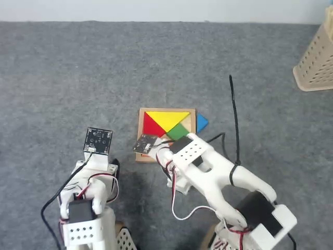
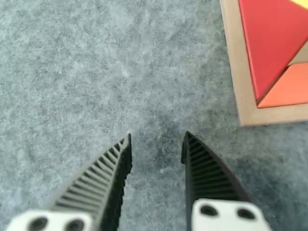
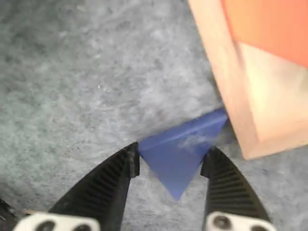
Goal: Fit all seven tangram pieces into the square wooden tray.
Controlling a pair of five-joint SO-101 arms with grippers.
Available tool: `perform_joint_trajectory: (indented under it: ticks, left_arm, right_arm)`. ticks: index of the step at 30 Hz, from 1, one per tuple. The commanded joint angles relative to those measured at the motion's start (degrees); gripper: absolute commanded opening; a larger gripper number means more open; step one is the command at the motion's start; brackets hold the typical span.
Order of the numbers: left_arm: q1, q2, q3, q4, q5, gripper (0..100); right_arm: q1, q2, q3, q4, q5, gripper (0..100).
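Note:
The square wooden tray [image 1: 141, 117] lies mid-table with a red triangle [image 1: 151, 126], a yellow triangle [image 1: 167, 120] and a green piece [image 1: 178, 131] inside. A blue piece [image 1: 202, 123] rests on the carpet against its right side. My right arm's wrist [image 1: 147, 144] hangs over the tray's near left corner. A small blue-violet triangle [image 3: 175, 156] is held between my right gripper's fingers beside the tray corner [image 3: 226, 82]. An orange piece [image 3: 269, 24] sits in the tray. My left gripper [image 2: 156, 142] is open over bare carpet, left of the tray [image 2: 233, 62].
A perforated beige basket [image 1: 317, 57] stands at the far right. A black cable [image 1: 234, 114] runs across the carpet to the right of the tray. Grey carpet covers the table on all sides.

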Motion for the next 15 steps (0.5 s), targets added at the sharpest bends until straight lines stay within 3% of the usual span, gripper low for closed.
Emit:
perform_joint_trajectory:
  ticks: [1,8,15]
  left_arm:
    - [0.09,-0.35,-0.66,0.26,-0.26,17]
    - [0.09,-0.35,-0.66,0.26,-0.26,17]
    - [0.09,-0.35,-0.66,0.26,-0.26,17]
  right_arm:
    - [1.19,-0.48,-3.34,-0.66,-0.79,16.9]
    - [2.51,-1.01,-3.25,1.63,1.58,16.8]
    - [5.76,-8.40,-2.99,6.90,7.03,8.0]
